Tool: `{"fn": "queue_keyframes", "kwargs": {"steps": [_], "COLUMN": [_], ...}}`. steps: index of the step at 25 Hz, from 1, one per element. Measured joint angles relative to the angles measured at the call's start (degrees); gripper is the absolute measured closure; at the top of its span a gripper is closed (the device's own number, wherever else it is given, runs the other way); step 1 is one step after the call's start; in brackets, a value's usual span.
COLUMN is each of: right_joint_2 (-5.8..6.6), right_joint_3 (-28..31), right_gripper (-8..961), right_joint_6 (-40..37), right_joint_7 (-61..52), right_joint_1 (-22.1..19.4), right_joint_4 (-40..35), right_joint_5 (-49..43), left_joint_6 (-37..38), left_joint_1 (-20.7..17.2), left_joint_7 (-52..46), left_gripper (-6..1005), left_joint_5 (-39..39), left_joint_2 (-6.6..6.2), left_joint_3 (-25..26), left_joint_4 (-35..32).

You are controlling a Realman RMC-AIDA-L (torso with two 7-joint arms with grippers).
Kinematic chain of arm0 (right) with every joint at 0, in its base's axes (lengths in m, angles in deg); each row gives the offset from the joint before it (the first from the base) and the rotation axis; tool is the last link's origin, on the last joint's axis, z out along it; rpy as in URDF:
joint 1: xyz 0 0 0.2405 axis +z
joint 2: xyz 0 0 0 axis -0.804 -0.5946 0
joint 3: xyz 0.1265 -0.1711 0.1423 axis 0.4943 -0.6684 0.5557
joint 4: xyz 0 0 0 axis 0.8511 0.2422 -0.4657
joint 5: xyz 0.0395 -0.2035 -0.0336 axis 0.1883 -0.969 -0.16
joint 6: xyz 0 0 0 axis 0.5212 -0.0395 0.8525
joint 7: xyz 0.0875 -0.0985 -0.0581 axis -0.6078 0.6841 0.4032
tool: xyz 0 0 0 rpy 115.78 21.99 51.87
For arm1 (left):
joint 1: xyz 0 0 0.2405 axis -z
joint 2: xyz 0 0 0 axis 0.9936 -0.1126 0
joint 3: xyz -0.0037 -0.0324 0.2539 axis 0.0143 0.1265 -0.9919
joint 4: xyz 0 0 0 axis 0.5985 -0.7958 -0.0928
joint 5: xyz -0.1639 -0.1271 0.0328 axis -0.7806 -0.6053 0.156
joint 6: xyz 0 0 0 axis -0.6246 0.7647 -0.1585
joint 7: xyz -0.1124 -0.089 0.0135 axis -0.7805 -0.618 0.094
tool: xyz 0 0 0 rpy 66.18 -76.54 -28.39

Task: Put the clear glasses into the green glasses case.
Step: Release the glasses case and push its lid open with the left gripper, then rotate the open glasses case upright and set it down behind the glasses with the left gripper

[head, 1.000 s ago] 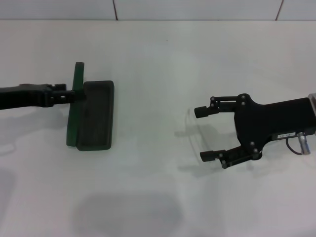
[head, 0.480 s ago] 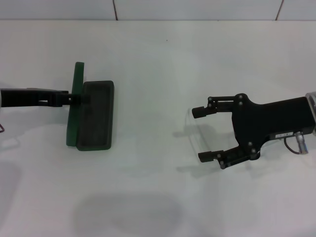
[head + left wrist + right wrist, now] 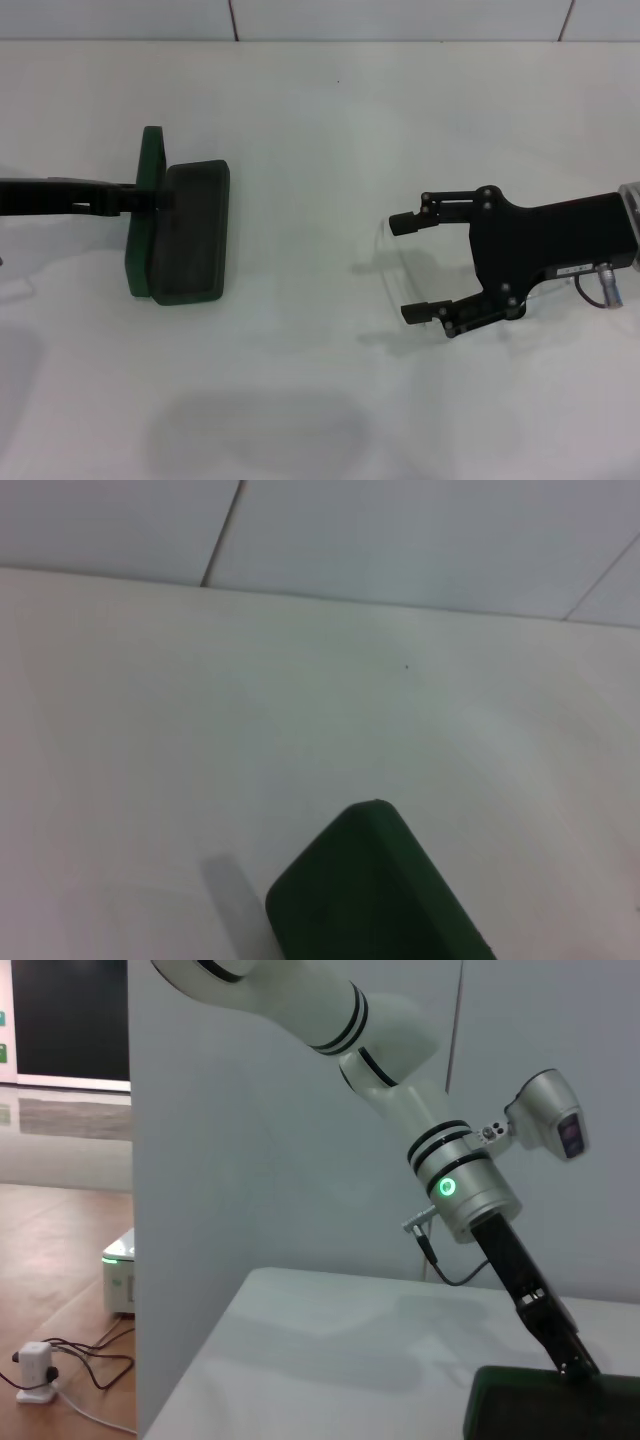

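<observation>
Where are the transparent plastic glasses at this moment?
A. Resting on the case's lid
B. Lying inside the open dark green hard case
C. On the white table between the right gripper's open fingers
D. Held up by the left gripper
C: the transparent plastic glasses lie on the white table between the open fingers of the right gripper, far from the dark green hard case, whose lid the left gripper is starting to close on.

light: bright, even, from overhead | shadows: soft grey patch on the white table point(image 3: 300, 120) at 6 o'clock in head view, faint ones under both arms | glare: none | focus: head view sharp; green glasses case point(image 3: 375, 895) blurred in left wrist view, 6 o'clock
</observation>
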Motion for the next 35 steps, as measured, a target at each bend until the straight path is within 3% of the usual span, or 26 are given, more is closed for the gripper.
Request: {"fn": "queue_keyframes", "kwargs": {"steps": [25, 35], "right_joint_2": [-0.02, -0.09], "right_joint_3": [0.0, 0.0], "right_gripper": [97, 97], "right_joint_6": [-0.31, -0.39], "right_joint_7": [2.19, 3.65], "right_joint_1": [-1.62, -2.98], "right_joint_4": [0.0, 0.12], "right_joint_5": [-0.56, -0.73], "left_joint_6": [0.77, 2.31], "left_joint_1": [3.05, 5.48], "left_joint_7": [2.62, 6.51], "left_gripper": [790, 790], "left_joint_5": [4.14, 3.66], "left_joint_2": [-0.43, -0.33], "left_joint_3": [0.0, 0.0], "left_joint_4": [-0.21, 0.1]}}
